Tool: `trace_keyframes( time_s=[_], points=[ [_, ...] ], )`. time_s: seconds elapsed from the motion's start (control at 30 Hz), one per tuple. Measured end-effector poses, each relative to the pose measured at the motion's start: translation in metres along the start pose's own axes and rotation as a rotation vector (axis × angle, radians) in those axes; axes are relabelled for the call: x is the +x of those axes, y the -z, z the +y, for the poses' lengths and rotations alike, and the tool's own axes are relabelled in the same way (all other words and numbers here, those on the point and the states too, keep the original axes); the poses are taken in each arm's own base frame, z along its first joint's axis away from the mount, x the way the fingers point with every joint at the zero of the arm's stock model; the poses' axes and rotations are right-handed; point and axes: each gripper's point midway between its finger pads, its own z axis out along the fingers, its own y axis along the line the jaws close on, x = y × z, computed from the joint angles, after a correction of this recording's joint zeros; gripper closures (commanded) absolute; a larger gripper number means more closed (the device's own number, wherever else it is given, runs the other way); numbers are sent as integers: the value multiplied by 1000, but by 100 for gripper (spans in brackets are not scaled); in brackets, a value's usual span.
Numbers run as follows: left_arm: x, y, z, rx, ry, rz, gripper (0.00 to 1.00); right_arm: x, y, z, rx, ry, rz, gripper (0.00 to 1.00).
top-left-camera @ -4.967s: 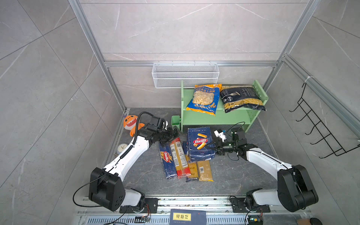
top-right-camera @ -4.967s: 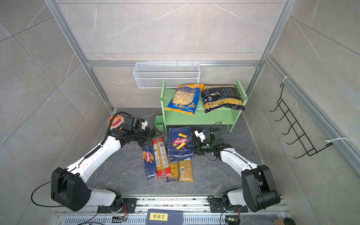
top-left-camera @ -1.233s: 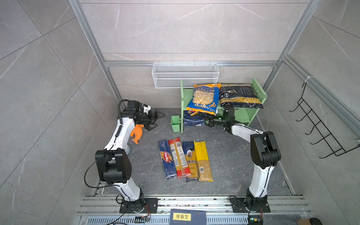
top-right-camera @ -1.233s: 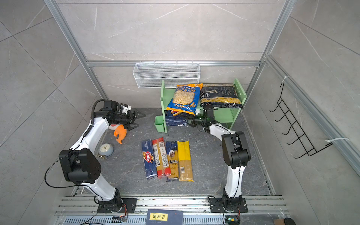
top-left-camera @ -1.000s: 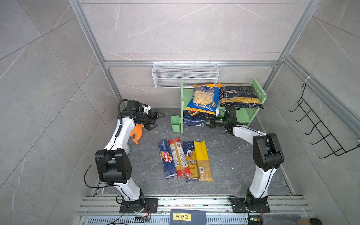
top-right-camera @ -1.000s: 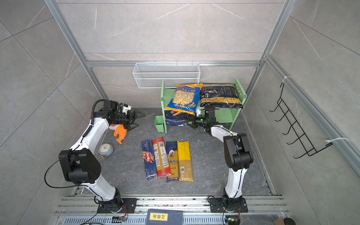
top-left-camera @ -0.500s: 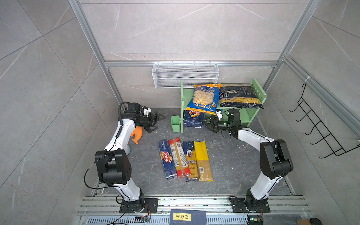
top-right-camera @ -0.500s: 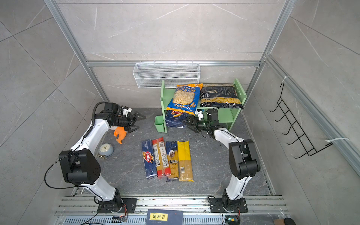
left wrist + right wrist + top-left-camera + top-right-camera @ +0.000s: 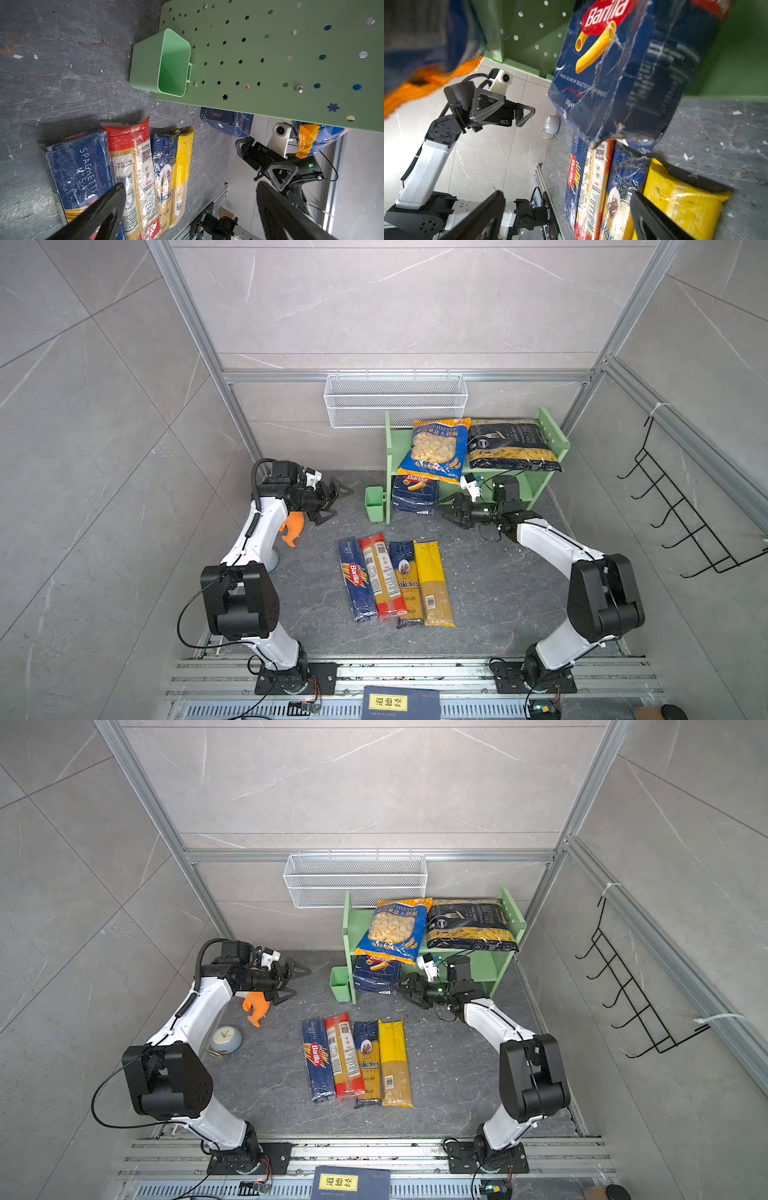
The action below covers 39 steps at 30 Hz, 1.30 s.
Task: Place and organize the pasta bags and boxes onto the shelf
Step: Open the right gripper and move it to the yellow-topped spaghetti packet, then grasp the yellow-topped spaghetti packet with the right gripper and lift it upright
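1. Dark blue book (image 9: 401, 703): lying at the bottom edge of the frame, beyond the rail that is carrying my two bases.

2. Spaghetti packs, four: lying flat on the worktop (image 9: 498, 593) at centre frame, side by side and touching. From the left they are running Barilla spaghetti pack (image 9: 355, 578), red pack (image 9: 380, 576), dark-blue-and-yellow pack (image 9: 405, 578), yellow pack (image 9: 432, 583).

3. My left claw (image 9: 341, 502): hovering left of centre with its jaws spread wide, gripping nothing. The orange plush toy (image 9: 293, 526) is lying just below it in the frame, half behind my arm.

4. My right claw (image 9: 444, 510): hanging right of centre and pointing left, jaws spread, gripping nothing, just beside the rigatoni box (image 9: 415, 493).

5. Rigatoni box: sitting at the left end of the lower tier of the shelf (image 9: 552, 433), logo face showing, under the overhang of the bag above it.

6. Green cup (image 9: 374, 504): hanging on the shelf's left side panel.

7. Upper tier: the orecchiette bag (image 9: 436, 450) is lying with its lower end drooping over the front edge. The penne bag (image 9: 511, 445) is lying to its right, touching it.

8. Wire basket (image 9: 395, 400): hanging on the back wall, above the shelf in the frame.
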Motion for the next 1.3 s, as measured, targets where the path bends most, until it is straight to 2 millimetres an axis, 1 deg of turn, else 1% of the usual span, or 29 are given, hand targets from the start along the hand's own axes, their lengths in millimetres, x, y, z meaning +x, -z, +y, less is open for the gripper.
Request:
trace_keyframes(
  time_s=[0.1, 0.2, 0.3, 0.37, 0.43, 0.5, 0.6, 0.7, 0.8, 0.87, 1.0, 1.1, 1.3],
  points=[
    [1, -2, 3, -5, 5, 2, 0, 15, 10, 1, 47, 3, 12, 5],
    [2, -3, 8, -31, 6, -5, 0, 39, 17, -2, 158, 8, 48, 5],
    [3, -7, 13, -72, -2, -18, 0, 76, 17, 2, 268, 37, 126, 5],
    [4, -10, 15, -102, -15, -32, 0, 109, 17, 6, 339, 57, 194, 5],
    [6, -13, 17, -130, -30, -47, 0, 140, 21, 5, 415, 73, 257, 5],
    [9, -16, 21, -156, -36, -62, 0, 165, 28, -1, 499, 86, 308, 5],
    [14, -21, 29, -195, -32, -75, 0, 201, 43, -20, 630, 89, 380, 5],
    [16, -25, 34, -220, -26, -82, 0, 228, 54, -40, 736, 75, 439, 5],
    [17, -28, 34, -232, -35, -90, 0, 244, 59, -49, 803, 90, 474, 5],
    [18, -28, 33, -236, -38, -93, 1, 251, 56, -51, 830, 111, 491, 5],
    [19, -26, 31, -245, -48, -104, 1, 266, 41, -63, 881, 134, 540, 5],
    [20, -20, 26, -244, -60, -120, 1, 274, 30, -72, 908, 143, 561, 5],
    [22, -7, 17, -244, -88, -148, 1, 286, 16, -93, 974, 133, 585, 4]
  ],
)
